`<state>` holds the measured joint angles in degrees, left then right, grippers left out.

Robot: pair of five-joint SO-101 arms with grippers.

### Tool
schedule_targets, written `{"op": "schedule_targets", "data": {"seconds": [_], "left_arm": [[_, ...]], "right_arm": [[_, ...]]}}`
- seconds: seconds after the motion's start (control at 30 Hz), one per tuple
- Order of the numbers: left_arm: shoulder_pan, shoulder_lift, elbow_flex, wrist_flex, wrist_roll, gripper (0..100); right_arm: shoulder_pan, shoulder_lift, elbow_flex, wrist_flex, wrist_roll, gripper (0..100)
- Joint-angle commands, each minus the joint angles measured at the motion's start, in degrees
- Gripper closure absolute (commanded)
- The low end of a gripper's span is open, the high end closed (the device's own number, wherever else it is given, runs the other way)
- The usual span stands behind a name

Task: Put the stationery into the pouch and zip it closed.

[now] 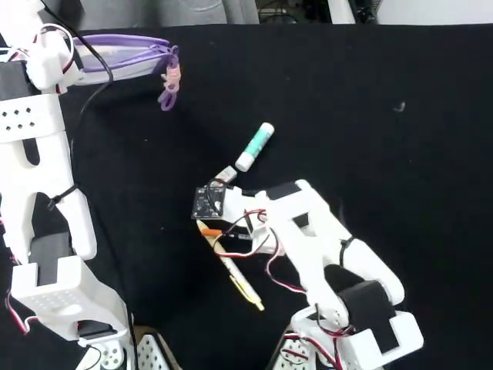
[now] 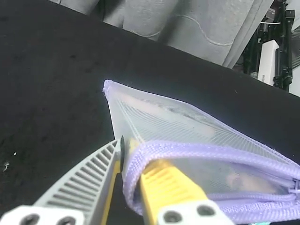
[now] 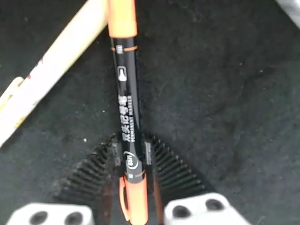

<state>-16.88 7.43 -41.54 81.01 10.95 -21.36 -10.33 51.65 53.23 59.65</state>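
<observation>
Gripping the pouch (image 2: 187, 126) by its rim, my left pincer (image 2: 124, 145) is clenched on one end of the opening: the grey finger presses the outside of the clear mesh wall and the yellow finger sits inside, under the purple zip (image 2: 211, 154). The pouch is held up above the far left of the black table (image 1: 385, 116) with its mouth gaping, and a purple cord (image 1: 169, 86) dangles from its near corner.

My right pincer (image 3: 129, 140) is low over the middle of the table, clamped around a black marker (image 3: 124, 93) with orange caps. The marker runs straight out between the two ribbed fingers, one orange end tucked back toward my wrist.

A cream pen (image 3: 56, 61) with a yellow clip lies slantwise just beside the marker. Its far end crowds the marker's outer cap; I cannot tell whether they touch.

A green-and-white glue stick (image 1: 255, 146) lies farther out, between my right pincer and the pouch and well apart from both. A small pale block (image 1: 226, 174) sits near the glue stick's white end, just beside my right wrist. I cannot tell what it is.

A grey curtain (image 2: 187, 23) hangs beyond the table's far edge.
</observation>
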Motion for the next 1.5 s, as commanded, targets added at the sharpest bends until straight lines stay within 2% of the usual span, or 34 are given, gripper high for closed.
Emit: {"op": "schedule_targets", "data": {"seconds": [0.0, 0.37, 0.53, 0.8, 1.0, 1.27, 1.47], "left_arm": [[1.5, -0.8, -1.8, 0.2, 0.8, 97], [5.8, -1.3, -5.5, 5.3, 0.5, 97], [8.4, -1.1, -8.5, 9.1, 0.4, 97], [10.5, -0.8, -8.0, 9.8, 0.7, 97], [10.7, -0.8, -8.0, 9.9, 0.8, 97], [14.4, -0.8, -5.4, 9.5, 0.8, 97], [17.5, -0.8, 0.2, 5.8, 0.8, 97]], "right_arm": [[-0.6, -6.3, -2.5, 0.8, -1.8, 98.7], [4.9, -42.5, -2.7, -0.6, -13.2, 98.7], [4.8, -55.5, -2.5, -9.0, -25.3, 98.7], [4.8, -59.3, -2.4, -24.6, -41.2, 98.7], [2.3, -59.1, -2.1, -39.6, -56.9, 98.7], [-3.0, -59.1, 10.2, -69.0, -58.5, 98.7], [-6.2, -56.0, 11.1, -75.3, -58.5, 98.7]]}}
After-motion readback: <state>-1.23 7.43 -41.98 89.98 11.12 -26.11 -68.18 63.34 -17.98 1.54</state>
